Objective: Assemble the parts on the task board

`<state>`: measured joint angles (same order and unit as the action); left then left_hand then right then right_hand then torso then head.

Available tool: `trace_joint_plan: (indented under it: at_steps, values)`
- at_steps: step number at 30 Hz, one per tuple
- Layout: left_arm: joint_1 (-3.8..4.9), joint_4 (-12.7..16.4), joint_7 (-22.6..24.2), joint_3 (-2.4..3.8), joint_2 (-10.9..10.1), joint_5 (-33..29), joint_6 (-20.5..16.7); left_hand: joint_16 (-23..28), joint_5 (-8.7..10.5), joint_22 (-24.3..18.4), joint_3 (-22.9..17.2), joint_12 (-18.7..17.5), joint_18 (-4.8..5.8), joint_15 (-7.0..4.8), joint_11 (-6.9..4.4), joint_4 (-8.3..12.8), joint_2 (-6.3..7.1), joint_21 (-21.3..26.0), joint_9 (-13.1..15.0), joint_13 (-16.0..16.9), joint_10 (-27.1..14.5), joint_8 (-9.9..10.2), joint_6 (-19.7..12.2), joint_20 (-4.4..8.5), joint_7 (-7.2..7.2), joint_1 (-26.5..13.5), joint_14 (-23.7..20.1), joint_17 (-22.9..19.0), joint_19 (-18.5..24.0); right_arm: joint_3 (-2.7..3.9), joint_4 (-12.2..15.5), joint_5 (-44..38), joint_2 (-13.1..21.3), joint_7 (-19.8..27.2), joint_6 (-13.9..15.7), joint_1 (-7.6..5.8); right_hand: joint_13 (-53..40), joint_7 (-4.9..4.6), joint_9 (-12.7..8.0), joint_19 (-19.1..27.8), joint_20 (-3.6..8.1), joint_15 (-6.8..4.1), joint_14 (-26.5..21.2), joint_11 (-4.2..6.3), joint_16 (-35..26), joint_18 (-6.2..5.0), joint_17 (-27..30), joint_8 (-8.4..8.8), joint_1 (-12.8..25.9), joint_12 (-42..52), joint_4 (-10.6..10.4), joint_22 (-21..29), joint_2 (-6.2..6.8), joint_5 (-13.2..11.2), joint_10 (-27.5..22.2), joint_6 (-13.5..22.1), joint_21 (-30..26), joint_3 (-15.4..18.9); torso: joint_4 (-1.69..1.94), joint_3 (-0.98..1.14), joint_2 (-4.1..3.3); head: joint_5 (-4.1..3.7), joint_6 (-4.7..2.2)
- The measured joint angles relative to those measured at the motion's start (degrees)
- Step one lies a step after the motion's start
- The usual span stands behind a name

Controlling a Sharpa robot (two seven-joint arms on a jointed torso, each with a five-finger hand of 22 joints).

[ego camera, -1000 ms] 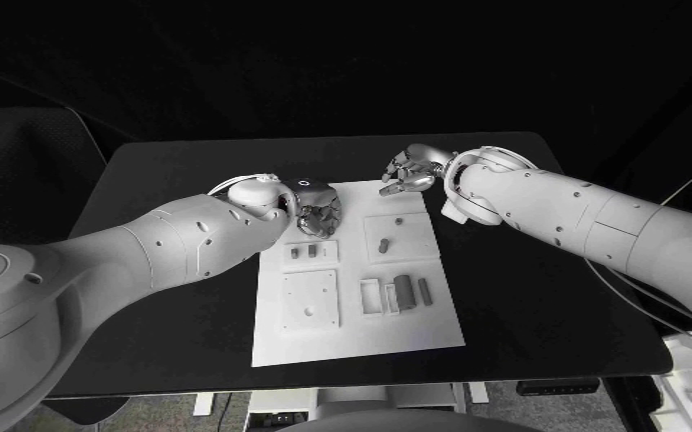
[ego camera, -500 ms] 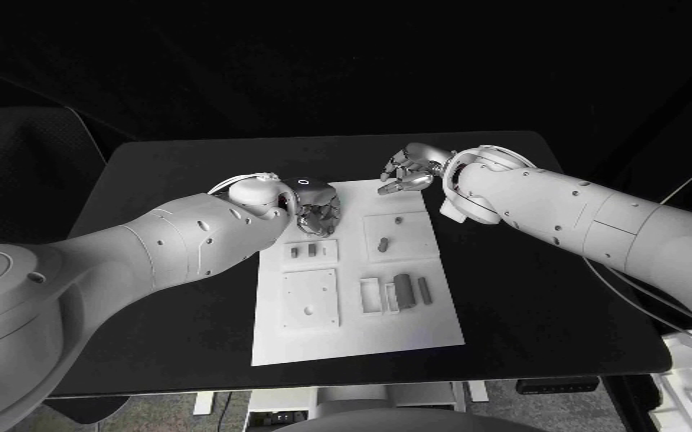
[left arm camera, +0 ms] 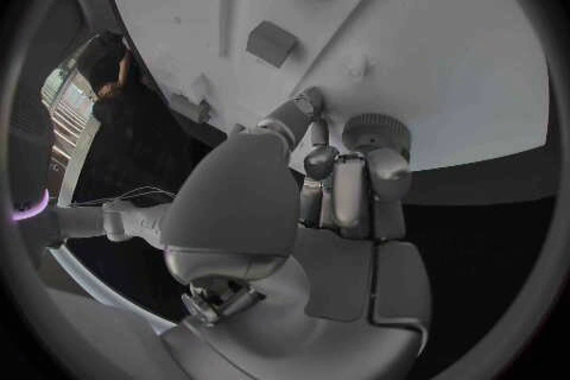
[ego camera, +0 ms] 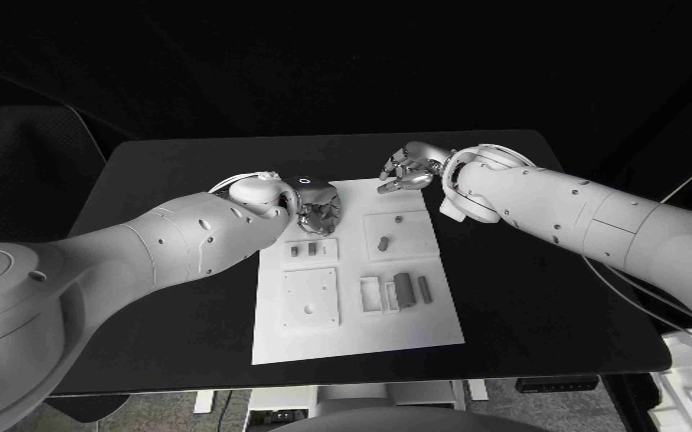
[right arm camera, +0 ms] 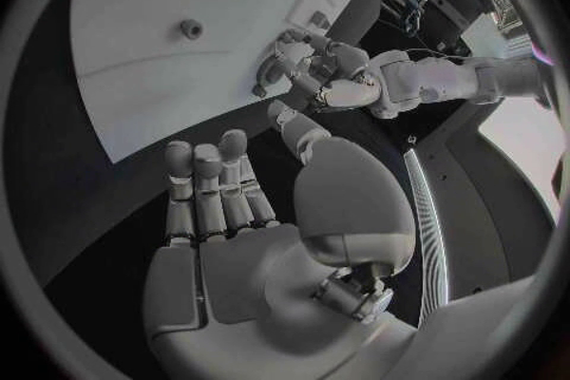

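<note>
The white task board (ego camera: 353,322) lies in the middle of the table. On it are two small grey blocks (ego camera: 304,249), a short cylinder (ego camera: 384,244) and two dark bars (ego camera: 413,290). My left hand (ego camera: 319,214) is at the board's far left corner, its fingers (left arm camera: 312,104) curled down onto the white surface beside the blocks (left arm camera: 271,43). Whether anything is pinched between them is hidden. My right hand (ego camera: 408,169) hovers with its fingers over the board, near the far edge a little right of centre. Its palm (right arm camera: 237,256) is bare and its fingers are straight.
A white frame piece (ego camera: 371,295) lies left of the bars, and a square plate (ego camera: 309,299) with small holes sits on the board's near left. A small peg (right arm camera: 189,28) stands on the board. Black table (ego camera: 548,282) surrounds the board on all sides.
The right hand has stayed where it was. The left hand stays at the board's far left corner.
</note>
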<state>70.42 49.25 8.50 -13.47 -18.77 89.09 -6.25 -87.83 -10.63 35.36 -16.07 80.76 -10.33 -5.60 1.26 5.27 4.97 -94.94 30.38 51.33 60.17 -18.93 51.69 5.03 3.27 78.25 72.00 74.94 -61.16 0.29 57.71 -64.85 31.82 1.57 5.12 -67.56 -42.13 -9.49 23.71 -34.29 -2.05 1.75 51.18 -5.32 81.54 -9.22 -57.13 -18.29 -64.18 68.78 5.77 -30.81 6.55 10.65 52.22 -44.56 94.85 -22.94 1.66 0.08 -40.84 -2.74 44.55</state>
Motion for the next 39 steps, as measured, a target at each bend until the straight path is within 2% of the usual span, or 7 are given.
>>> trace_joint_plan:
  at_steps: [6,22,35,39]
  values:
    - [-0.02,0.34,-0.01,-0.01,-0.07,0.00,0.42,0.00,0.00,0.08,0.00,0.05,0.00,0.00,0.00,0.00,0.45,0.00,0.00,0.00,0.00,0.00,0.00,-0.01,0.00,-0.45,0.00,0.00,0.01,0.00,-0.03,0.00,0.01,0.00,0.00,0.00,0.00,0.00,0.00,0.00,0.00,0.00,0.00,0.00,0.00,-0.01,0.00,0.00,0.00,0.00,0.00,0.00,0.00,0.00,0.00,0.00,0.00,0.00,0.01,0.02,0.04,-0.03,0.07]
    - [-0.02,0.31,-0.01,0.00,0.01,0.01,0.85,-0.22,0.00,0.19,-0.09,0.23,-0.02,0.07,-0.07,-0.09,0.46,0.00,-0.01,-0.05,-0.07,0.00,0.00,-0.02,0.00,-0.46,0.07,-0.01,0.02,0.00,-0.06,0.00,-0.04,0.00,0.00,0.00,0.05,0.00,0.00,0.00,0.00,0.00,0.00,0.00,0.00,0.00,0.00,0.00,0.00,0.00,0.00,0.05,0.00,0.00,0.00,0.00,0.00,0.00,0.00,-0.04,0.03,-0.08,0.04]
    - [-0.01,-0.01,-0.03,0.02,0.04,0.01,0.99,-0.44,0.00,0.29,-0.56,0.23,-0.03,0.07,-0.08,-0.39,0.16,0.00,-0.01,-0.05,-0.07,0.00,0.21,-0.03,0.21,-0.76,0.07,-0.02,0.03,0.00,-0.10,0.00,-0.08,0.00,-0.01,0.00,0.04,0.00,0.00,0.00,0.00,0.00,0.00,0.00,0.00,0.00,0.00,0.00,0.00,0.00,0.00,0.04,0.00,0.00,0.00,0.00,0.00,0.00,-0.02,-0.04,0.02,-0.04,0.04]
    - [-0.01,0.02,-0.03,0.02,0.04,0.00,1.01,-0.44,0.00,0.41,-1.02,0.23,-0.03,0.07,-0.08,-0.41,-0.27,0.00,0.04,-0.12,-0.07,-0.33,0.83,-0.03,0.83,-0.84,0.07,-0.02,0.03,0.00,-0.11,0.00,-0.09,0.00,-0.01,0.00,0.04,0.00,0.00,0.00,0.00,0.00,0.00,0.00,0.00,0.00,-0.01,0.00,0.00,0.00,0.00,0.04,0.00,0.00,0.00,0.00,0.00,0.00,-0.02,-0.04,0.02,-0.04,0.05]
